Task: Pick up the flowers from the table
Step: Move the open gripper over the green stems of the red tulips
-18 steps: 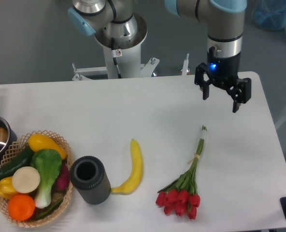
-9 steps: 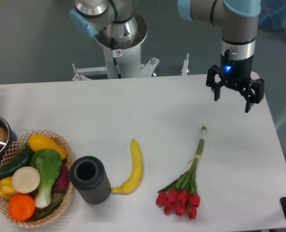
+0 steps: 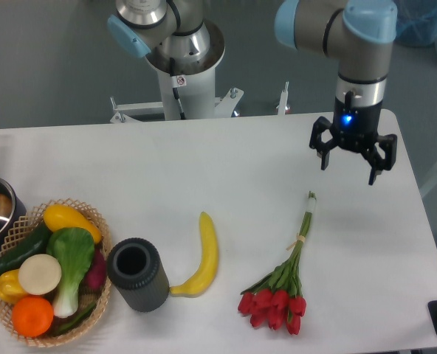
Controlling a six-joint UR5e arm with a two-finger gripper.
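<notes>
The small bunch of red tulips with closed buds and long green stems lies flat on the large white rectangular bench, toward its front right part, buds pointing at the near edge and the cut stem ends pointing away toward the arm. The black two-finger claw hangs above the bench's far right part, beyond the stem tips and apart from them, its fingers spread with nothing between them (a blue light glows on the wrist above). A curved yellow banana lies left of the flowers. Just beside it stands a dark grey open cylinder, and further left a woven basket of vegetables and fruit.
</notes>
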